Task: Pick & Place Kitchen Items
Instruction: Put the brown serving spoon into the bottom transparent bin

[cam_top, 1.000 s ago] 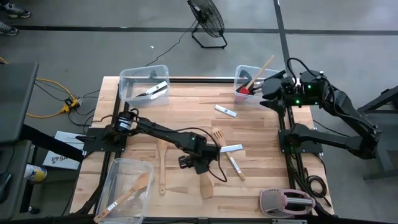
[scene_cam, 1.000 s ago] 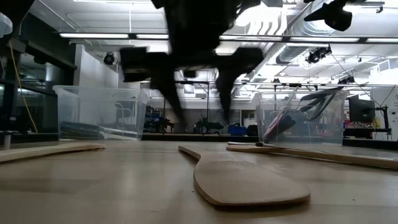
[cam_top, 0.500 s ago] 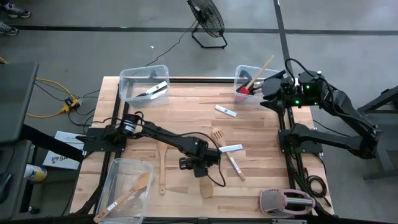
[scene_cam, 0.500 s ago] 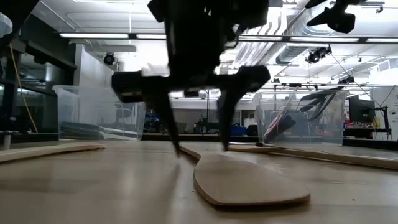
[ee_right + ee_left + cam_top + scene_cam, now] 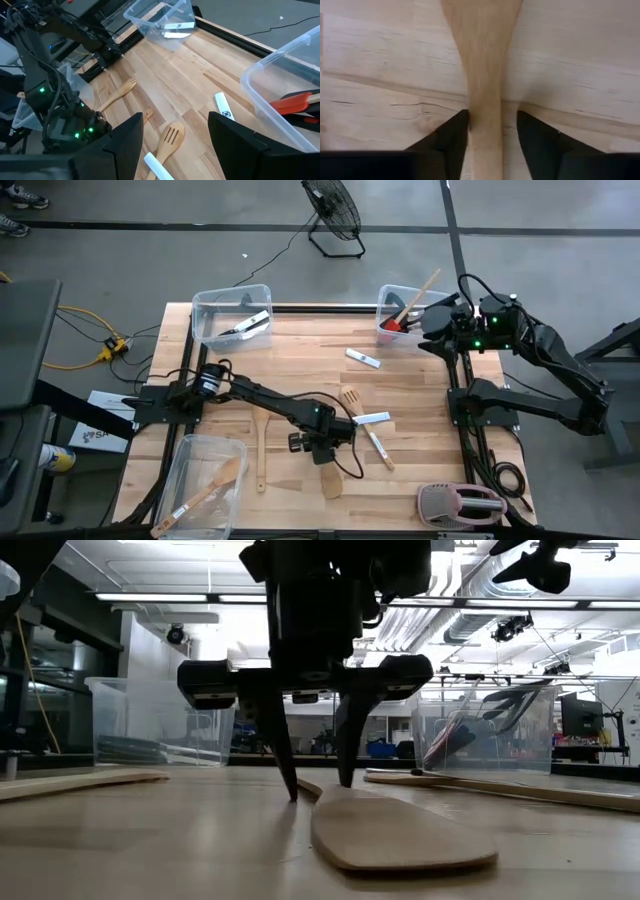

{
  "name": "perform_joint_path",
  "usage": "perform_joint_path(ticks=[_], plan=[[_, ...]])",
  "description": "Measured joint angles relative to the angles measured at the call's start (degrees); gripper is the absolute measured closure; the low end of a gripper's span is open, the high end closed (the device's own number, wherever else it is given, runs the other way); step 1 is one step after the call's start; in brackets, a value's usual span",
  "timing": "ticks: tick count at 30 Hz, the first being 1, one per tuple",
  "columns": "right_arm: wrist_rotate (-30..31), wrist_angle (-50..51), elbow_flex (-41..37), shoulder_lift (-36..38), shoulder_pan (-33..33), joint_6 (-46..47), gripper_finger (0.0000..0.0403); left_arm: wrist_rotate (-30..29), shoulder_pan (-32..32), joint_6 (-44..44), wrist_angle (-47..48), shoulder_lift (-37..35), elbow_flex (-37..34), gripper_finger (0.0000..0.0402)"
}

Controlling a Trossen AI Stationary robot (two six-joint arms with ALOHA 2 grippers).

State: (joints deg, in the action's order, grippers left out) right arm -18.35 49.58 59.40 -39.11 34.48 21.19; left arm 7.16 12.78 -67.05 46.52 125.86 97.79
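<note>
Left fingers [image 5: 451, 142]: narrowing on the neck of a wooden spatula [image 5: 482, 60], one finger each side, tips on the table [image 5: 420, 395]; slivers of gap remain, so not yet a firm grip.
Left gripper [image 5: 318, 780]: straight down over the spatula neck [image 5: 308, 785], near the table's front middle.
Spatula place: flat on the wood, broad blade [image 5: 331, 481] toward the front edge, handle running back under the gripper.
Handling: light, stiff, smooth wood, likely. The flat blade offers nothing to pinch; the narrow neck is the sensible hold. It may slip or pivot if the squeeze is weak, since the blade end is heavier.
Change: the fingers stood wide and above the wood a second ago; now they are down and drawn in to the neck. The spatula has not moved.
Right gripper [image 5: 175, 145]: high at the back right, by the bin [image 5: 398, 304]; fingers apart, holding nothing, same as before.
Other items: forked turner [image 5: 349, 397], wooden spoon [image 5: 261, 445] and two knives [image 5: 372, 418] nearby on the table; more utensils in the three bins.
</note>
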Motion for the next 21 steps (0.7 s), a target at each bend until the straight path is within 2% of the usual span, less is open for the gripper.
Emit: perform_joint_path(ticks=[5, 9, 15, 21], plan=[[-0.02, 0.00, 0.00, 0.00, 0.00, -0.04, 0.0188, 0.32, -0.02, 0.08, -0.52, -0.18, -1.63, 0.0289], [-0.02, 0.00, 0.00, 0.00, 0.00, -0.24, 0.0188, 1.44, -0.04, 2.42, -1.22, -0.31, -3.46, 0.0315], [0.06, 0.00, 0.00, 0.00, 0.00, -0.42, 0.0188, 2.05, -0.07, 10.74, -1.94, -0.17, -5.22, 0.0320], [0.20, 0.09, 0.00, 0.00, 0.00, -0.15, 0.0188, 2.33, -0.07, 19.91, -1.85, -0.09, -3.68, 0.0320]])
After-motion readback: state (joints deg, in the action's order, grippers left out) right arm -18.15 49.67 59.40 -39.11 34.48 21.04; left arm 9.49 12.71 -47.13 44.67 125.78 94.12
